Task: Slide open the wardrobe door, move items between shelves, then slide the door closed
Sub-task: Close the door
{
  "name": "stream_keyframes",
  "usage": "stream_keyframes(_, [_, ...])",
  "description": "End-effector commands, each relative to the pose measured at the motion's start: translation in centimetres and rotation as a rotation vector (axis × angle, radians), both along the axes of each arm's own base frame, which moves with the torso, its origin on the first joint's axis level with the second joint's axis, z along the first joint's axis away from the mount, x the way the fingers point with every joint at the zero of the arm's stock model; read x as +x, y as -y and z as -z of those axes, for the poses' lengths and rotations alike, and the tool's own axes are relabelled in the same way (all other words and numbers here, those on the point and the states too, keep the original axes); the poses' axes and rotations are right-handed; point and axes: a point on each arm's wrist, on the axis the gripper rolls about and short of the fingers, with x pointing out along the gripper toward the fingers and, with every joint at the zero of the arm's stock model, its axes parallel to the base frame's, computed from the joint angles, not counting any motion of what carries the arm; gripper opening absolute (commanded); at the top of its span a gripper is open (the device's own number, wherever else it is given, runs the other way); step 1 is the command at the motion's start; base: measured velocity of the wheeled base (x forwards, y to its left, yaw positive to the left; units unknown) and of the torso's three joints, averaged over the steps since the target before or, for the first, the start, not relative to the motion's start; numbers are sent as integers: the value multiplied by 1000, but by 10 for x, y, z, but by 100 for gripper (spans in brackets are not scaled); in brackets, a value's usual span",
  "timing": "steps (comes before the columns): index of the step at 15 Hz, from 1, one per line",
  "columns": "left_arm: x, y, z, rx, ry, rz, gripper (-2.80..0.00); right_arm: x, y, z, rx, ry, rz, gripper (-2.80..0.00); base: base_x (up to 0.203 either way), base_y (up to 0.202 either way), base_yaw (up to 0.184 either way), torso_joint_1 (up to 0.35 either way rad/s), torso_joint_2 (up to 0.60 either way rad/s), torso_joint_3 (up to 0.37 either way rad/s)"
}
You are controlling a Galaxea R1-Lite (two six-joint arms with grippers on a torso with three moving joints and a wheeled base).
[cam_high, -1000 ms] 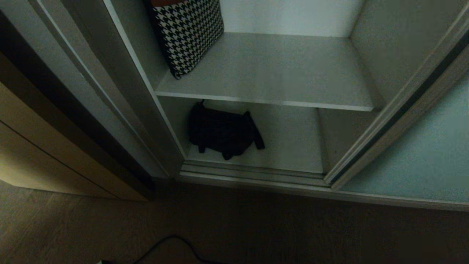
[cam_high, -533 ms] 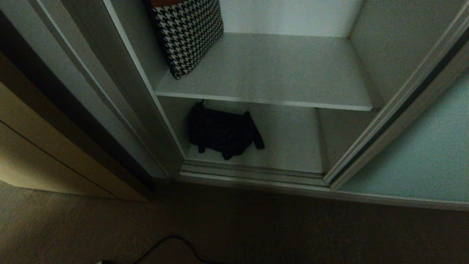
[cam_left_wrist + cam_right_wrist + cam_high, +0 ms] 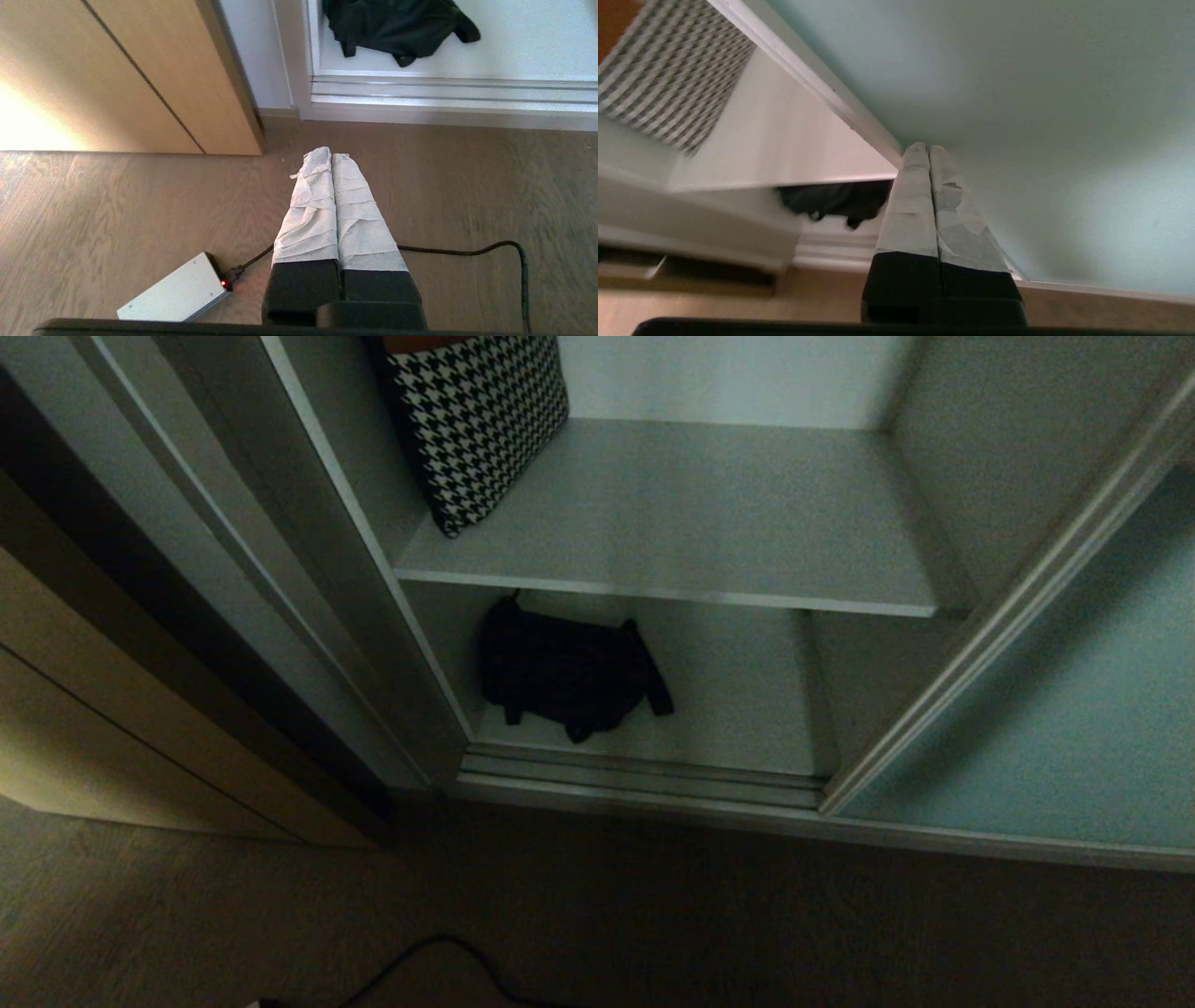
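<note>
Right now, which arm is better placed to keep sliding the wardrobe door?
Right. The right pincer sits shut with its tips at the sliding wardrobe door, by its frame. The left pincer hangs shut over the floor, away from it.

The head view looks steeply down into the wardrobe. The left wrist view faces the floor near the black fabric piece (image 3: 567, 669), which all three share. The right wrist view sits close against the sliding door (image 3: 1041, 93).
</note>
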Motion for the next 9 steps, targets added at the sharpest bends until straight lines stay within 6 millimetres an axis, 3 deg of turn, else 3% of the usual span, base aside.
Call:
stream_keyframes(1, [0,0,0,1,-1,1,-280,-3,-11,-2,-3,9,-49,-280,0,0,0,0,0,0])
stream_keyframes(5, [0,0,0,1,-1,1,-280,-14,-58,-3,-23,30,-229,-280,0,0,0,0,0,0])
stream_keyframes(9, [0,0,0,1,-1,1,-280,-57,-108,3,-62,67,-463,-280,0,0,0,0,0,0])
